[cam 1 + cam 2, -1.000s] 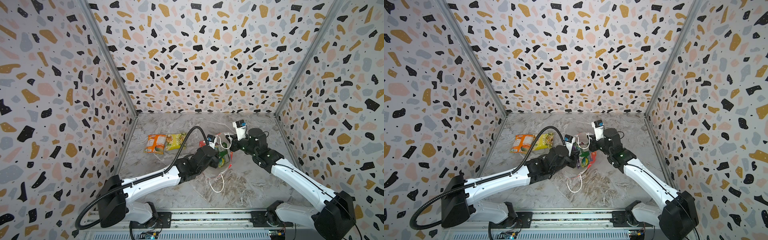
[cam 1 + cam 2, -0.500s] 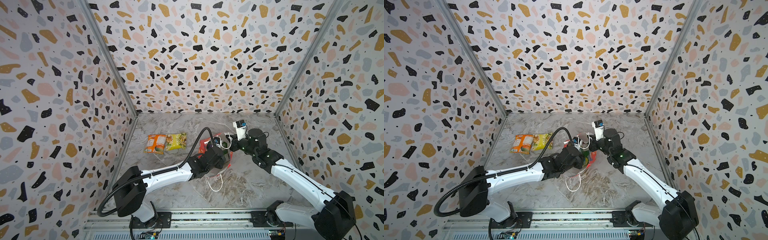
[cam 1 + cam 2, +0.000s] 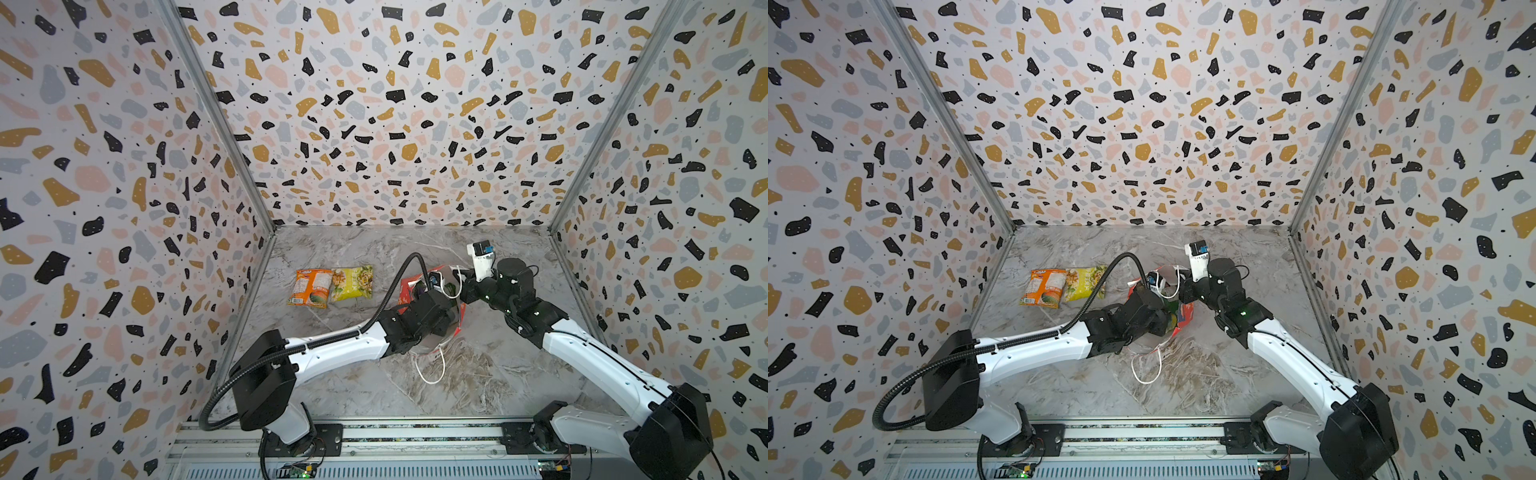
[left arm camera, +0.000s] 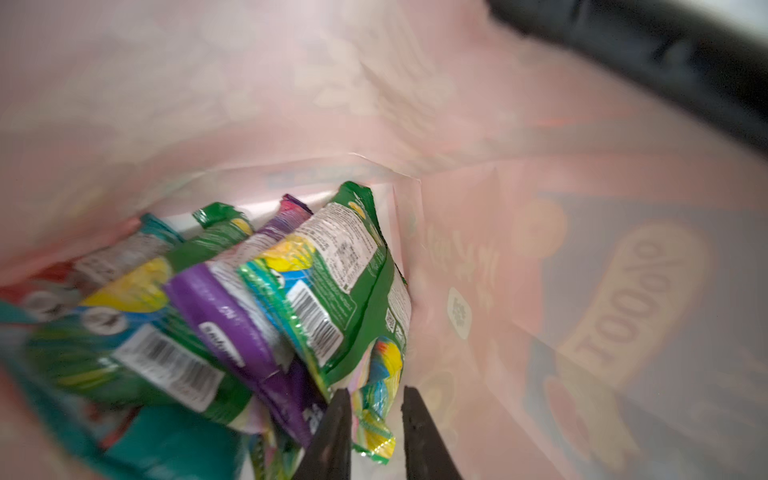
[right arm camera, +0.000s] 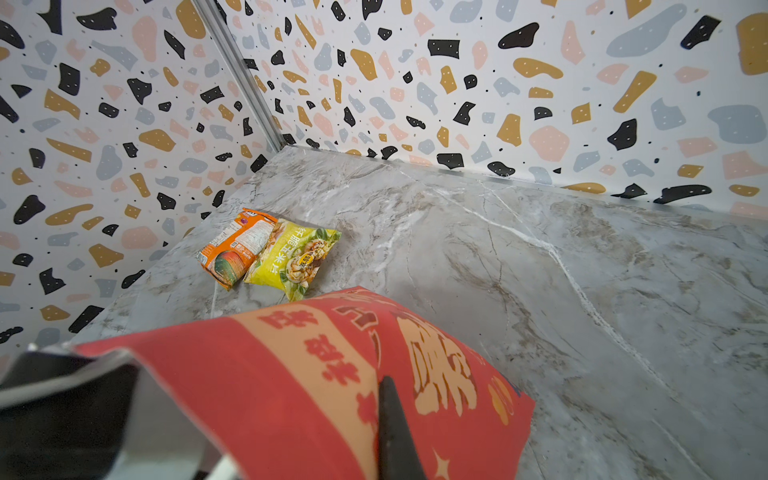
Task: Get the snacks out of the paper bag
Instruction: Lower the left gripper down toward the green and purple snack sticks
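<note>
Two snacks [image 3: 311, 286] lie on the table [image 3: 478, 374]. The left tool [image 4: 376, 395], jaws apart, straddles a green-yellow packet [image 4: 380, 365] inside the paper bag [image 5: 291, 374]; the right tool [image 5: 385, 386] clamps its wall.

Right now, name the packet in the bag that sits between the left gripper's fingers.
The crumpled yellow-green packet against the bag wall: its end lies between the fingers of the left gripper. The purple packet and green packet lie outside them.

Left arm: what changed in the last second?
The left gripper pushed deeper into the paper bag; its jaws, apart, now straddle an edge of the green-yellow packet. The right gripper holds the bag as before; the orange packet and yellow packet lie unmoved on the table.
</note>
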`<state>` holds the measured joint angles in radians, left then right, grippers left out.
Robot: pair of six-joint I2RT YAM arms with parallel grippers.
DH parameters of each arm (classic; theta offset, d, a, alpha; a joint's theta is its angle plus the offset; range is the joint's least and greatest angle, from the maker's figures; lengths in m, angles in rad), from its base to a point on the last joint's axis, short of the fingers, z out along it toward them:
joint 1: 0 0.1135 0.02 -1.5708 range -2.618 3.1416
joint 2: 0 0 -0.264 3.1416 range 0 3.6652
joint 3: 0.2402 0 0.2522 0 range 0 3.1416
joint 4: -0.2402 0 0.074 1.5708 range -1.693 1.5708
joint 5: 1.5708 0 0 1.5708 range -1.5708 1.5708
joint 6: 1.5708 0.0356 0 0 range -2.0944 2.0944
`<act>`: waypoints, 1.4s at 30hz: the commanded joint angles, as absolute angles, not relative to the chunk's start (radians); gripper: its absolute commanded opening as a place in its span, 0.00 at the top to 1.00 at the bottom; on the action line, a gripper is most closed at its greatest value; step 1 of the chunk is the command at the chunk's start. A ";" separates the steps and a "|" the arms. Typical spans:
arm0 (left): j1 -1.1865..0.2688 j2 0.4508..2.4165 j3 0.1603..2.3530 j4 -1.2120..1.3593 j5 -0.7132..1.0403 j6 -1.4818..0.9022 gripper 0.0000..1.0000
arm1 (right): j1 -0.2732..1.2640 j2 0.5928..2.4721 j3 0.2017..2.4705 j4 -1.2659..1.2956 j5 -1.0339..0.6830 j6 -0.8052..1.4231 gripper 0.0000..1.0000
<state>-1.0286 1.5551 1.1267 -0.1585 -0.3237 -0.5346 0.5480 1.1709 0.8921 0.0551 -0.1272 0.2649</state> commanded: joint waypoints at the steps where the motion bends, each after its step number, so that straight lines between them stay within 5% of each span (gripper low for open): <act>1: -1.034 1.504 1.175 -0.151 -0.333 -0.508 0.77 | 0.545 1.117 0.914 0.155 -0.122 0.281 1.00; 21: -1.020 1.625 1.168 -0.121 -0.367 -0.524 0.78 | 0.542 1.114 0.916 0.155 -0.124 0.282 1.00; 42: -0.945 1.713 1.162 -0.110 -0.337 -0.500 0.64 | 0.540 1.113 0.908 0.162 -0.127 0.283 1.00</act>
